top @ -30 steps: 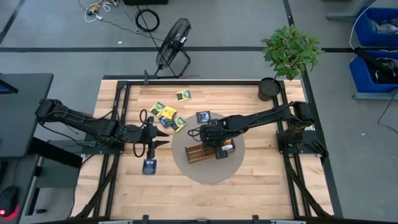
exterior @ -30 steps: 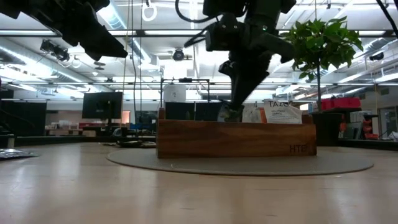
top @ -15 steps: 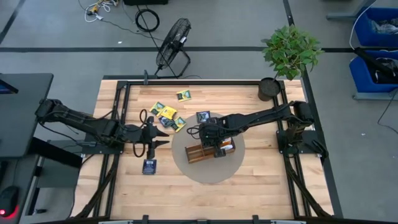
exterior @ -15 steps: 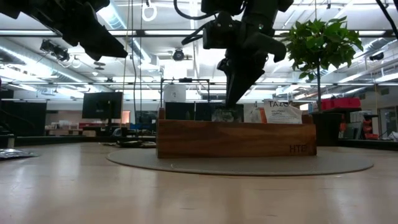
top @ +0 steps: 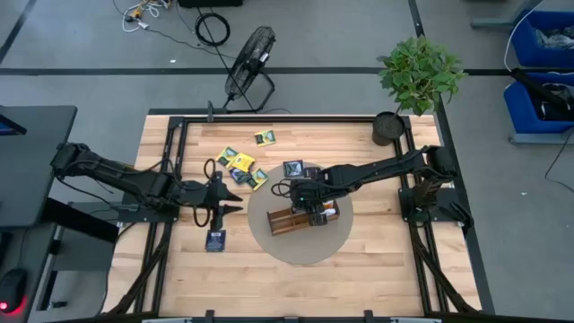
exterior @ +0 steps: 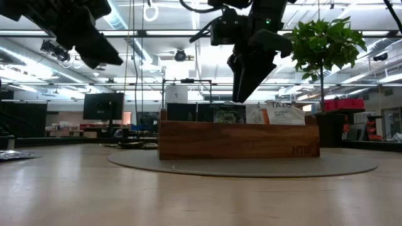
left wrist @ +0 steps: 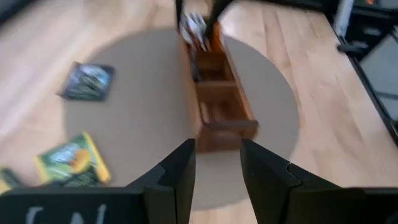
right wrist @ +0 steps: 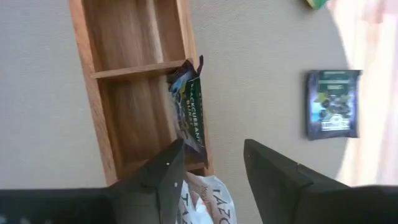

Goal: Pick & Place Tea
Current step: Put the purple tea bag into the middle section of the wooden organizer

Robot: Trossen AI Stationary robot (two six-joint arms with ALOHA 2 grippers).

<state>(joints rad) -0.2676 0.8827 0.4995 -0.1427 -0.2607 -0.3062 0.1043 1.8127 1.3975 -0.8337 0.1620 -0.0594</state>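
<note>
The dark sachet (right wrist: pixel 188 106) you are working with stands on edge in the middle compartment of the wooden tray (right wrist: pixel 93 93), leaning against the tray's long wall; in the low view its top (exterior: pixel 228 113) shows just above the tray wall (exterior: pixel 239 140). In the end compartment next to it sit orange-and-white sachets (exterior: pixel 286 113). Your right end effector (right wrist: pixel 208 163) hangs above that middle compartment with its fingers spread and nothing between them, clear of the sachet; from table height it (exterior: pixel 246 88) sits just over the tray.

The tray rests on a round grey mat (top: pixel 278 247) near the middle of the surface (top: pixel 377 269). A dark blue sachet (top: pixel 293 168) lies flat beside the mat's far edge, touching nothing. A cluster of yellow-and-green sachets (top: pixel 239 166) lies toward the left arm's side, with one more yellow one (top: pixel 265 137) apart from it, nearer the far edge. Another dark sachet (top: pixel 215 240) lies alone on the bare wood, close to your left end effector (top: pixel 226 199).

That left end effector waits off the mat, pointing at the tray, its fingers (left wrist: pixel 179 180) partly apart and holding nothing.

A potted plant (top: pixel 418 76) stands at the far right corner, and a fan (top: pixel 248 67) lies on the floor beyond the surface.
</note>
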